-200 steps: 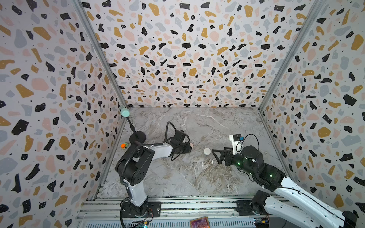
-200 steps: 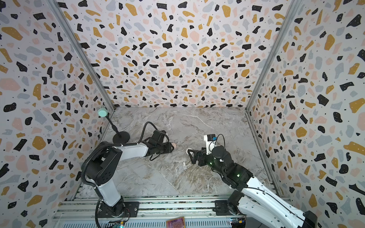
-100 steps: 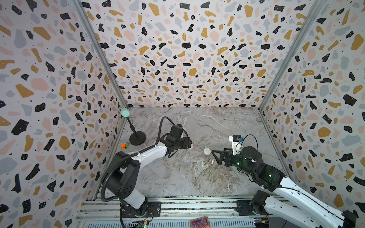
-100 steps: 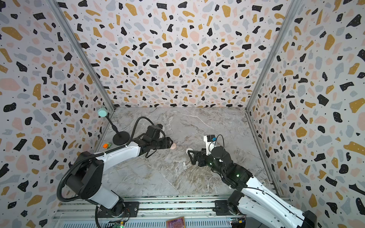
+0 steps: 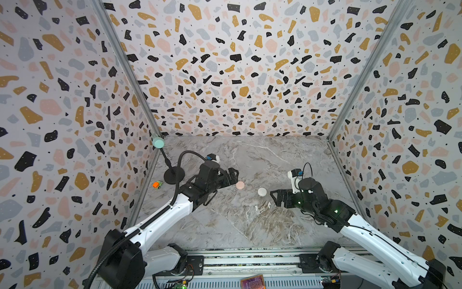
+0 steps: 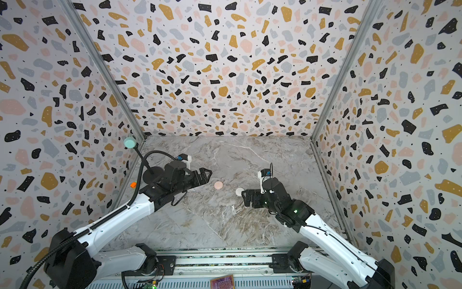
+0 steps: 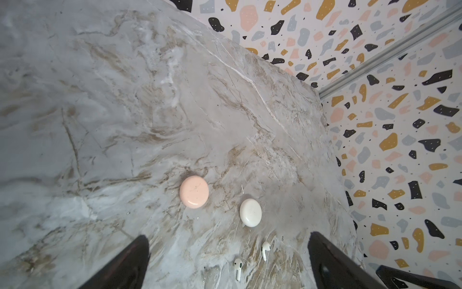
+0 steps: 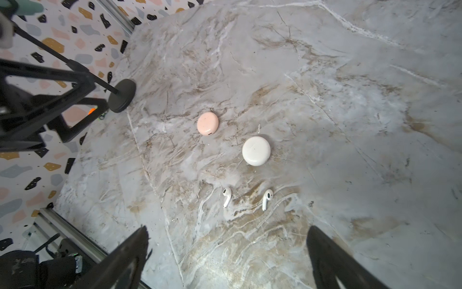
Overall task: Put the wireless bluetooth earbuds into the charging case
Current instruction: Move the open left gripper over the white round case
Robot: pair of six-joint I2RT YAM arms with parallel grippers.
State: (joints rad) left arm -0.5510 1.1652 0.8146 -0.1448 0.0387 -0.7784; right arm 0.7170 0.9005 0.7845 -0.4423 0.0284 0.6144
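Note:
Two white earbuds [image 8: 227,196] [image 8: 266,199] lie apart on the marble table, stems toward the front; they also show in the left wrist view as earbuds [image 7: 238,267] [image 7: 265,249]. Behind them lie a shut white charging case [image 5: 262,191] and a shut pink charging case [image 5: 240,185]. My left gripper [image 5: 232,177] hangs open just left of the pink case, not touching it. On the right, my right gripper [image 5: 273,198] is open and empty, close to the white case and the nearer earbud [image 5: 269,204].
A black round-based stand [image 5: 174,175] with a teal ball head [image 5: 158,142] stands at the back left by the wall. A small orange toy [image 5: 157,184] lies next to it. Patterned walls close in three sides; a metal rail [image 5: 250,260] runs along the front.
My left gripper has opened, let go of the pink case and drawn back a little to the left and up. The pink case now lies free on the table. The right arm has shifted a little.

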